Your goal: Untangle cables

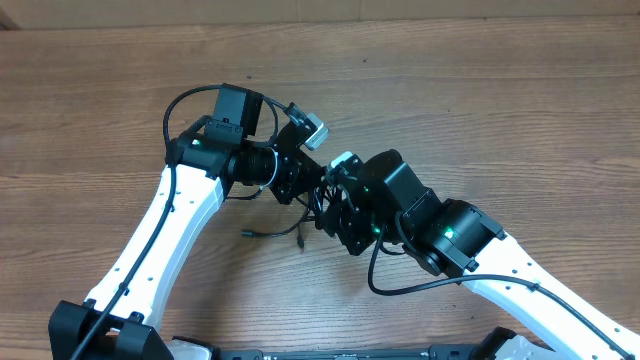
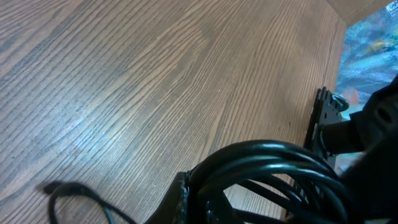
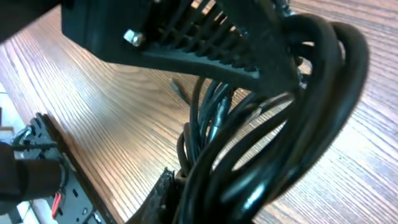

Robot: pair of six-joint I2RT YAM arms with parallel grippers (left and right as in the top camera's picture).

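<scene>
**Two arms meeting over a knot of cables at mid-worktop**

Both arms are standing nose to nose at the centre of the wooden worktop (image 1: 500,90). Bare wood is lying open to the left, to the right and beyond them. The far edge is showing along the top of the overhead view. The cables (image 1: 312,208) are bunching in glossy black loops between the two hands. The left hand (image 1: 305,190) is clamping tight on the bundle. The right hand (image 1: 328,212) is pressing in from the opposite side and appears to be pinching the same loops, though its close-up is crowded. One loose end (image 1: 268,232) is hanging in the air by the left arm, its plug clear of both hands.
</scene>
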